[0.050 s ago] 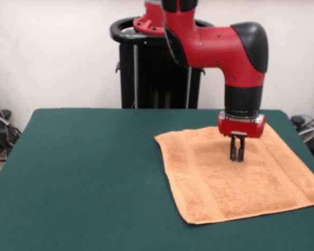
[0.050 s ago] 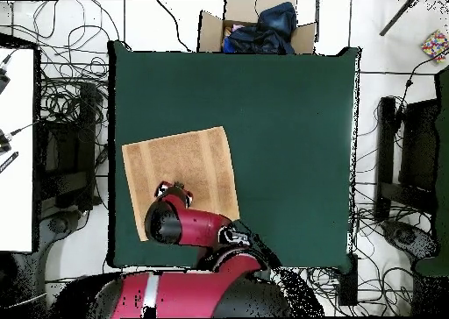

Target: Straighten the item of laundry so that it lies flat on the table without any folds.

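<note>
Nubby terry towel (image 1: 235, 178) on matt felt table (image 1: 83, 172).

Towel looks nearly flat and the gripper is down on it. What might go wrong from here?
1. The gripper stands on the towel near its middle; lifting or sliding could drag cloth and raise a new fold.
2. The towel lies close to the table edge on one side in the overhead view, so a push that way may send a corner over.
</note>
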